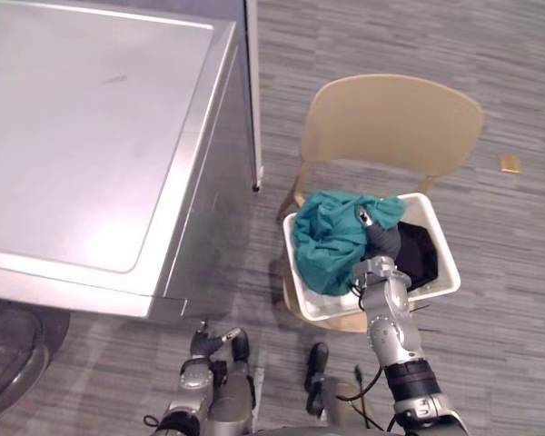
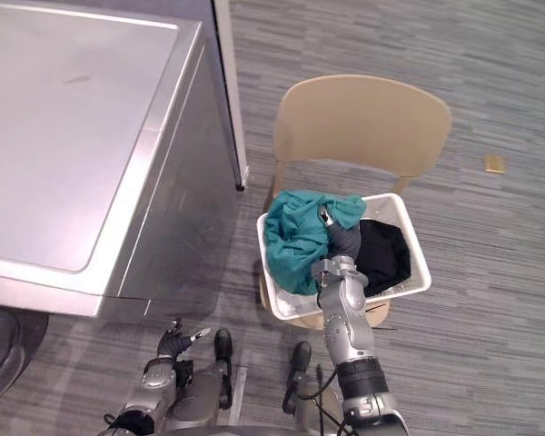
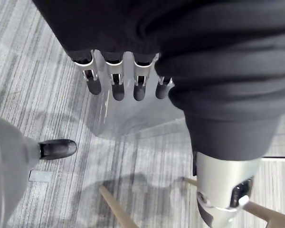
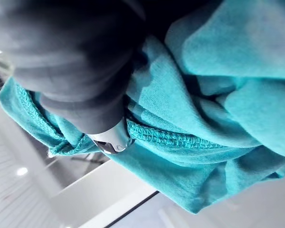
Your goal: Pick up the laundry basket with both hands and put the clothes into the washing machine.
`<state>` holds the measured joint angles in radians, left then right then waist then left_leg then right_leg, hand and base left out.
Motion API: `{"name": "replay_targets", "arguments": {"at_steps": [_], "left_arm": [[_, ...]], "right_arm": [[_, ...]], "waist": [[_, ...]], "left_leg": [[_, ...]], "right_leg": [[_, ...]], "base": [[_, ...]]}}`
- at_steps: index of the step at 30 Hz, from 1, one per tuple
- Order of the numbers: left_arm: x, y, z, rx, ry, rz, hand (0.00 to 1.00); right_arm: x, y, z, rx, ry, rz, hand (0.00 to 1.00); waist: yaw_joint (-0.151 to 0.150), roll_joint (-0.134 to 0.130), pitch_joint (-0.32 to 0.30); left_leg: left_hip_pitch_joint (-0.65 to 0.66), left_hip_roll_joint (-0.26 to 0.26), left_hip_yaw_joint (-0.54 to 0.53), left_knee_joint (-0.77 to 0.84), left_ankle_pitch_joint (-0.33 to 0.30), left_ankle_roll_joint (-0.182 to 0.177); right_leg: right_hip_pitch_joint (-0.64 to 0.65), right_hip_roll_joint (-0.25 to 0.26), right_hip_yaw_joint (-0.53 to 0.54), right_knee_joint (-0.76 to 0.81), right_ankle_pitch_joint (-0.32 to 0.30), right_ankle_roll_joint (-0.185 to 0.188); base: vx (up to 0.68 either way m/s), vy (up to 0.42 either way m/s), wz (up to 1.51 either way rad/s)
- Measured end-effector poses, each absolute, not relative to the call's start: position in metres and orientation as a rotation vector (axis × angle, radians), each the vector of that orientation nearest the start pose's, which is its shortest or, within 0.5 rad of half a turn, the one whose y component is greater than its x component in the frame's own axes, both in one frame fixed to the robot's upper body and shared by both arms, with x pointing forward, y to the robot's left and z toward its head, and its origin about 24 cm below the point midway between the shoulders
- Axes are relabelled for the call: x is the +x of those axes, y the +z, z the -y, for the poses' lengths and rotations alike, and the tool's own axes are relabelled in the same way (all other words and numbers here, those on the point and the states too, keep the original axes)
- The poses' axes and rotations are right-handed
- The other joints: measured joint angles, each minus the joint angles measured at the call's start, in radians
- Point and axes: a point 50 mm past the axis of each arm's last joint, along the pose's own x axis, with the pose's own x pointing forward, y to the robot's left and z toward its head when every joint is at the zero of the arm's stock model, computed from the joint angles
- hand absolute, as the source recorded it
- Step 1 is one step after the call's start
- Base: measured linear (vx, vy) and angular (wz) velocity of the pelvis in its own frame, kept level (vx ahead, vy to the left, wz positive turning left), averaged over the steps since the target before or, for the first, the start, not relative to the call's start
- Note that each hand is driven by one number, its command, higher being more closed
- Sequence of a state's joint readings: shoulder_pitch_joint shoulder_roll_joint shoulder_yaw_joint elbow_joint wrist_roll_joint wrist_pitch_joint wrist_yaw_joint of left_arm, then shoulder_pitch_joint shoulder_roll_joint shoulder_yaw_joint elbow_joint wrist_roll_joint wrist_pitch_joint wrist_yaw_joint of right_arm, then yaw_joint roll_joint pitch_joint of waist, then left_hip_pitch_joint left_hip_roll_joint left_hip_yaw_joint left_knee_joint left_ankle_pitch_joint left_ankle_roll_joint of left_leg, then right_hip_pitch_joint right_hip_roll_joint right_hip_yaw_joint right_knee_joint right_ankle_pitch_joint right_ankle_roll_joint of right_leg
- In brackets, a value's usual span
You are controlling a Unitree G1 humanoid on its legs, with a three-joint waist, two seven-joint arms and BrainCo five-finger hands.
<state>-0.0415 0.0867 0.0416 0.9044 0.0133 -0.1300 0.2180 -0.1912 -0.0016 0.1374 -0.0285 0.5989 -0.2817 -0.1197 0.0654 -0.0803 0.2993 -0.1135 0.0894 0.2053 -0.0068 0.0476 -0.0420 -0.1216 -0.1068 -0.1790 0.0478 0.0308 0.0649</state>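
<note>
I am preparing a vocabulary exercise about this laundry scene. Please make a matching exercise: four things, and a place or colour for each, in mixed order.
Things:
1. teal garment
2. black garment
3. laundry basket
4. washing machine

Descriptions:
A. silver, to the left of the chair
B. white, on the chair seat
C. in the basket, on the machine's side
D. in the basket, on the side away from the machine

Pairs: 1-C, 2-D, 3-B, 4-A

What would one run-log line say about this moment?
right hand: in basket, on teal cloth | left hand: open, low, holding nothing | basket: on chair
</note>
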Motion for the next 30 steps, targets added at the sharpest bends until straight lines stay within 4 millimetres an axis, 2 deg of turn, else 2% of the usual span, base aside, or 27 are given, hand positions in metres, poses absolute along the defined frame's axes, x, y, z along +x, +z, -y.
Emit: {"name": "replay_targets", "arguments": {"at_steps": [2, 3, 4, 5, 6, 8, 10, 11, 13, 14, 15, 16, 18, 19, 20, 21, 23, 25, 27, 28, 30], "left_arm": [[0.19, -0.112, -0.196, 0.164, 0.262, -0.673, 0.0], [0.201, -0.103, -0.195, 0.157, 0.261, -0.618, 0.0], [0.205, -0.099, -0.195, 0.157, 0.26, -0.597, 0.0], [0.211, -0.094, -0.193, 0.163, 0.245, -0.563, 0.0], [0.217, -0.086, -0.19, 0.169, 0.234, -0.516, 0.0], [0.216, -0.075, -0.19, 0.186, 0.226, -0.443, 0.0], [0.215, -0.063, -0.188, 0.183, 0.227, -0.369, 0.0], [0.215, -0.06, -0.185, 0.177, 0.222, -0.346, 0.0], [0.212, -0.05, -0.167, 0.143, 0.192, -0.289, 0.0], [0.211, -0.048, -0.162, 0.131, 0.184, -0.275, 0.0], [0.211, -0.044, -0.152, 0.116, 0.159, -0.256, 0.0], [0.211, -0.041, -0.143, 0.11, 0.129, -0.24, 0.0], [0.211, -0.031, -0.131, 0.094, 0.085, -0.188, 0.0], [0.211, -0.019, -0.127, 0.092, 0.069, -0.127, 0.0], [0.213, -0.007, -0.126, 0.087, 0.06, -0.063, 0.0], [0.215, 0.009, -0.128, 0.085, 0.053, 0.022, 0.0], [0.218, 0.02, -0.127, 0.097, 0.036, 0.095, 0.0], [0.221, 0.026, -0.119, 0.118, -0.006, 0.133, 0.0], [0.222, 0.03, -0.106, 0.141, -0.071, 0.159, 0.0], [0.223, 0.031, -0.1, 0.156, -0.103, 0.172, 0.0], [0.223, 0.033, -0.092, 0.184, -0.161, 0.19, 0.0]], "right_arm": [[0.273, 0.128, 0.12, 0.624, 0.073, 0.467, 1.0], [0.271, 0.134, 0.119, 0.6, 0.081, 0.495, 1.0], [0.27, 0.135, 0.118, 0.593, 0.084, 0.5, 1.0], [0.268, 0.133, 0.119, 0.576, 0.075, 0.5, 1.0], [0.263, 0.129, 0.117, 0.559, 0.075, 0.493, 1.0], [0.258, 0.128, 0.104, 0.537, 0.125, 0.484, 1.0], [0.256, 0.132, 0.09, 0.508, 0.196, 0.495, 1.0], [0.255, 0.133, 0.088, 0.495, 0.205, 0.498, 1.0], [0.256, 0.135, 0.091, 0.434, 0.209, 0.512, 1.0], [0.256, 0.135, 0.092, 0.421, 0.21, 0.516, 1.0], [0.258, 0.135, 0.098, 0.376, 0.193, 0.52, 1.0], [0.259, 0.133, 0.106, 0.333, 0.17, 0.517, 1.0], [0.262, 0.132, 0.115, 0.296, 0.142, 0.52, 1.0], [0.263, 0.135, 0.118, 0.295, 0.131, 0.534, 1.0], [0.264, 0.136, 0.118, 0.292, 0.131, 0.539, 1.0], [0.264, 0.134, 0.118, 0.291, 0.133, 0.528, 1.0], [0.265, 0.13, 0.116, 0.287, 0.141, 0.512, 1.0], [0.266, 0.127, 0.115, 0.276, 0.14, 0.501, 1.0], [0.266, 0.127, 0.115, 0.262, 0.147, 0.504, 1.0], [0.266, 0.126, 0.113, 0.265, 0.158, 0.498, 1.0], [0.266, 0.122, 0.103, 0.283, 0.191, 0.47, 1.0]], "waist": [[0.0, 0.001, -0.002], [0.004, 0.017, -0.002], [0.001, 0.021, 0.0], [-0.004, 0.019, 0.0], [0.004, 0.02, 0.0], [0.007, 0.019, 0.0], [0.025, 0.024, -0.003], [0.038, 0.036, -0.008], [0.057, 0.085, -0.028], [0.056, 0.102, -0.027], [0.051, 0.147, -0.024], [0.036, 0.155, -0.016], [0.027, 0.14, -0.019], [0.023, 0.131, -0.026], [0.021, 0.133, -0.033], [0.015, 0.138, -0.035], [0.002, 0.14, -0.037], [-0.003, 0.148, -0.045], [-0.017, 0.167, -0.073], [-0.021, 0.163, -0.092], [-0.012, 0.134, -0.117]], "left_leg": [[-0.05, 0.012, -0.004, 0.049, -0.001, 0.001], [-0.099, 0.047, -0.017, 0.105, -0.009, 0.019], [-0.104, 0.051, -0.028, 0.115, -0.013, 0.023], [-0.113, 0.046, -0.058, 0.132, -0.013, 0.023], [-0.118, 0.036, -0.095, 0.158, -0.013, 0.023], [-0.133, 0.02, -0.152, 0.201, -0.012, 0.021], [-0.178, 0.013, -0.193, 0.237, 0.005, -0.003], [-0.202, 0.019, -0.206, 0.24, 0.02, -0.018], [-0.265, 0.048, -0.271, 0.179, 0.101, -0.03], [-0.27, 0.054, -0.288, 0.148, 0.13, -0.03], [-0.263, 0.096, -0.292, 0.071, 0.124, -0.023], [-0.249, 0.104, -0.263, 0.025, 0.047, 0.001], [-0.23, 0.075, -0.188, 0.056, 0.043, -0.003], [-0.214, 0.042, -0.155, 0.129, 0.041, -0.002], [-0.194, 0.025, -0.129, 0.207, 0.036, 0.0], [-0.143, 0.023, -0.115, 0.293, -0.009, 0.008], [-0.073, 0.028, -0.114, 0.315, -0.094, 0.004], [0.009, 0.033, -0.11, 0.242, -0.121, -0.01], [0.061, 0.035, -0.118, 0.099, -0.117, -0.013], [0.068, 0.039, -0.121, 0.062, -0.108, -0.037], [0.067, 0.012, -0.122, 0.041, -0.089, -0.026]], "right_leg": [[-0.038, -0.001, 0.025, 0.021, 0.026, 0.015], [-0.063, 0.018, 0.075, 0.051, 0.039, 0.062], [-0.078, 0.015, 0.087, 0.144, -0.016, 0.049], [-0.09, -0.006, 0.103, 0.308, -0.103, 0.025], [-0.073, -0.033, 0.124, 0.469, -0.171, 0.039], [-0.01, -0.037, 0.176, 0.586, -0.213, 0.049], [0.046, -0.016, 0.211, 0.552, -0.283, 0.037], [0.053, -0.002, 0.206, 0.518, -0.318, 0.02], [0.066, 0.05, 0.144, 0.404, -0.401, -0.031], [0.069, 0.07, 0.13, 0.383, -0.412, -0.037], [0.073, 0.114, 0.087, 0.352, -0.404, -0.059], [0.08, 0.106, 0.041, 0.324, -0.376, -0.089], [0.082, 0.078, -0.009, 0.289, -0.339, -0.115], [0.073, 0.055, -0.025, 0.26, -0.301, -0.12], [0.061, 0.046, -0.033, 0.232, -0.267, -0.124], [0.059, 0.044, -0.045, 0.201, -0.23, -0.127], [0.059, 0.042, -0.062, 0.168, -0.196, -0.125], [0.059, 0.043, -0.08, 0.134, -0.165, -0.108], [0.05, 0.051, -0.116, 0.118, -0.148, -0.083], [0.036, 0.046, -0.131, 0.12, -0.141, -0.073], [0.033, 0.022, -0.133, 0.109, -0.117, -0.052]], "base": [[-0.1, 0.04, -0.12], [-0.13, 0.048, 0.02], [-0.11, 0.029, 0.38], [-0.06, -0.005, 0.84], [-0.1, -0.058, 1.11], [-0.16, -0.172, 1.05], [-0.24, -0.247, 0.65], [-0.28, -0.204, 0.41], [-0.47, -0.328, 0.53], [-0.52, -0.342, 0.64], [-0.36, -0.207, 0.94], [-0.43, -0.192, 1.22], [-0.35, -0.126, 0.93], [-0.34, -0.137, 0.49], [-0.37, -0.12, 0.48], [-0.26, -0.046, 0.31], [-0.2, 0.014, 0.31], [-0.17, 0.071, 0.35], [-0.14, 0.14, 0.53], [-0.09, 0.166, 0.45], [-0.04, 0.193, 0.16]]}}
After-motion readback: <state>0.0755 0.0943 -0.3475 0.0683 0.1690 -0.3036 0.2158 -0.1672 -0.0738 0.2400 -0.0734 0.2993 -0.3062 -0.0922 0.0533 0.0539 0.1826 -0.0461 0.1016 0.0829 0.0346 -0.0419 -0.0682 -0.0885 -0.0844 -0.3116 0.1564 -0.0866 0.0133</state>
